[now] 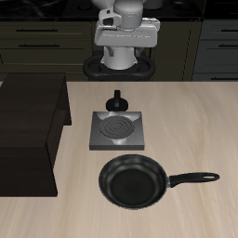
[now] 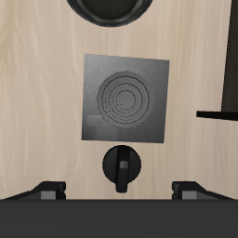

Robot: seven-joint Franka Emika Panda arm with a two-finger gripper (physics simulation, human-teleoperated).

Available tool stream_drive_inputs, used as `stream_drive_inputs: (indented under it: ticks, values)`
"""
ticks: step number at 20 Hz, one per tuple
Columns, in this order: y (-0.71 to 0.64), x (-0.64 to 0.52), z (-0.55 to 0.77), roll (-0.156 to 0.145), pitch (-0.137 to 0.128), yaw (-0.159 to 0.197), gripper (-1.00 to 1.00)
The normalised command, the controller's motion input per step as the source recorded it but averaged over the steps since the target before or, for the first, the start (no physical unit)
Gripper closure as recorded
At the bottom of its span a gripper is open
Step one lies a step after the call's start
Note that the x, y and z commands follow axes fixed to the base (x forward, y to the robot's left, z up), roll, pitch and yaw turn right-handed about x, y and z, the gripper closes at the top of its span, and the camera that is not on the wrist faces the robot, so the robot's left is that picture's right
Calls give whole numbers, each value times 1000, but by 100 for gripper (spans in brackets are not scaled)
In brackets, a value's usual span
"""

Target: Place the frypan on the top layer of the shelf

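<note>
The frypan [image 1: 135, 181] is round and black with a dark-grey inside. It lies flat on the table near the front edge, its long handle [image 1: 197, 178] pointing away from the shelf. Only its rim shows in the wrist view [image 2: 110, 7]. The shelf [image 1: 28, 125] is a large dark boxy unit at the table's side, with a bare flat top board; its edge shows in the wrist view [image 2: 231, 56]. My gripper [image 2: 119, 189] hangs high over the back of the table with its fingers [image 2: 48, 191] wide apart. It is open, empty and far from the pan.
A square grey burner plate [image 1: 116, 131] with a spiral coil sits between the pan and the robot base, and shows in the wrist view [image 2: 127, 98]. A small black control knob [image 1: 117, 100] stands just behind it, right below the gripper [image 2: 121, 165]. Dark drawer cabinets [image 1: 46, 42] line the back.
</note>
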Motion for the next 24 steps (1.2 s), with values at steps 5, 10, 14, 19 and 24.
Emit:
stream_drive_inputs:
  ticks: [5,10,14,19,24]
  values:
    - [53,79,25,-12,-12,8,-100]
    - [58,245,-27,-19,17,7,-100]
    - [147,332,14,19,15,17,-100]
    - [97,294,40,-5,1,11,-100]
    - [136,337,36,-13,4,3,-100]
